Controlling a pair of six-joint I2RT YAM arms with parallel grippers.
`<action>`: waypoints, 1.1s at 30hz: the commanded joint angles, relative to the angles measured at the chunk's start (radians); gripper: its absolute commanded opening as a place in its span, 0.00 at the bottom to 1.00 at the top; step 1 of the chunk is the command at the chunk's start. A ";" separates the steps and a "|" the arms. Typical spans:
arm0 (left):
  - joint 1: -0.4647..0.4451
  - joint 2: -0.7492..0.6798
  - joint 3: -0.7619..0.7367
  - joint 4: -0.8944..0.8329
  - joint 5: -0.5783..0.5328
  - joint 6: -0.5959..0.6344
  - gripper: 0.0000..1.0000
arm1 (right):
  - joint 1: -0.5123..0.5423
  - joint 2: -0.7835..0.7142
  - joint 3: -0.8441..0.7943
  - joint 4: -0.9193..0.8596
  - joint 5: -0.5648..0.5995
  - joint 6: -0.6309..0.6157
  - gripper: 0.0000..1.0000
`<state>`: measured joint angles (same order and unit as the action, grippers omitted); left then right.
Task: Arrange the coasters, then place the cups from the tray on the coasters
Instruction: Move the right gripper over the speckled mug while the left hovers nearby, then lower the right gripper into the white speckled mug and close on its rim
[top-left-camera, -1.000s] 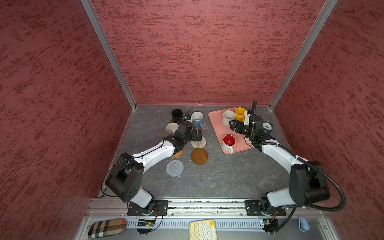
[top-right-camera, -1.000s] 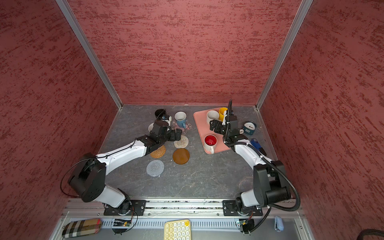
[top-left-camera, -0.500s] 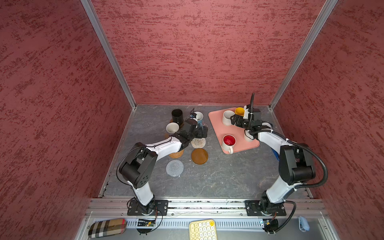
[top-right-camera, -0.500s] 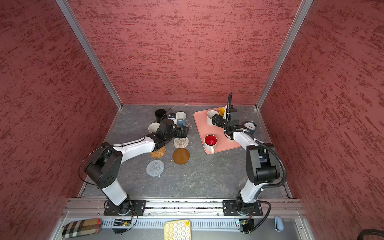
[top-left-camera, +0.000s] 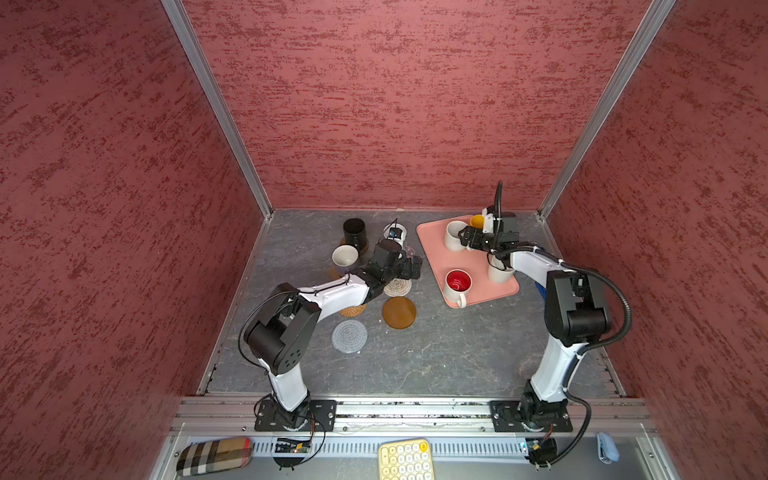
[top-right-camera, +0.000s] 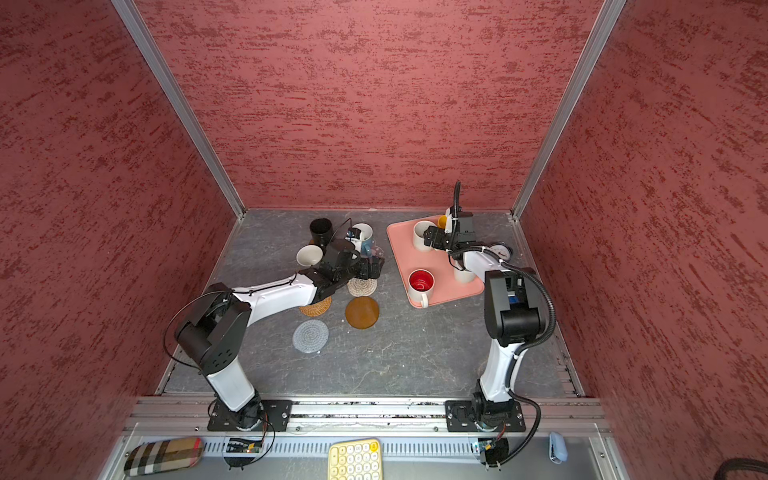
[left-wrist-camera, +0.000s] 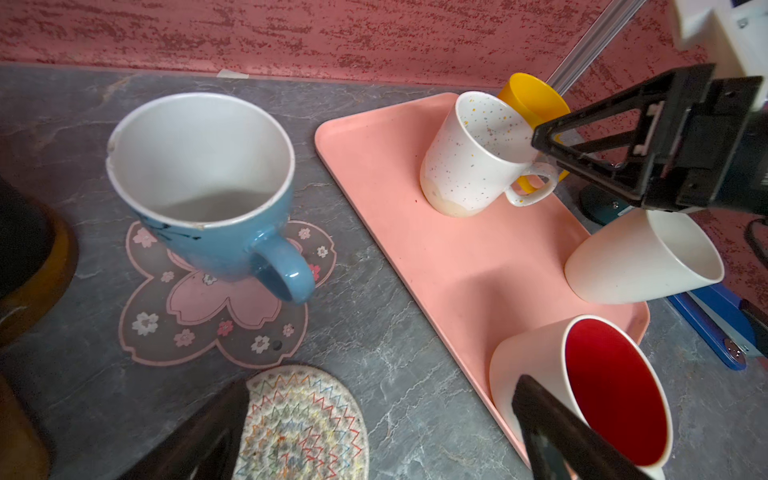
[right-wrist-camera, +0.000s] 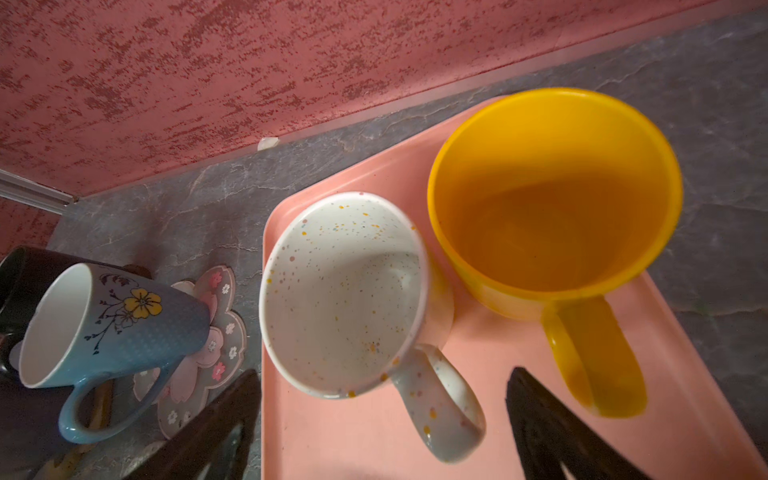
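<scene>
At far left we see the black mug on a brown coaster, with the cream mug just beside it. Next, the light blue mug stands upright on the pink flower coaster. Our left gripper hangs spread wide and empty between the multicoloured woven coaster and the pink tray. The grey woven round and glossy brown disc lie toward the front. On the tray stand the speckled white mug, yellow mug, red-lined mug and a pale cup. Our right gripper is spread and grips nothing; the speckled mug's handle shows between its fingers.
</scene>
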<state>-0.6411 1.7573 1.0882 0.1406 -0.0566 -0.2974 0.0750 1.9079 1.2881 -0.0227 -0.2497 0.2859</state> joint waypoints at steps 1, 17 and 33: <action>-0.011 0.018 0.027 0.000 -0.023 0.033 1.00 | -0.006 0.020 0.033 -0.028 -0.028 -0.038 0.93; -0.014 0.001 0.008 0.005 -0.038 0.034 1.00 | -0.004 0.040 0.052 -0.066 -0.099 -0.048 0.91; -0.014 -0.007 -0.002 0.010 -0.045 0.034 1.00 | 0.032 0.029 0.069 -0.106 -0.100 -0.054 0.81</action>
<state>-0.6510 1.7618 1.0939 0.1390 -0.0883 -0.2783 0.0967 1.9385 1.3212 -0.1112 -0.3332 0.2550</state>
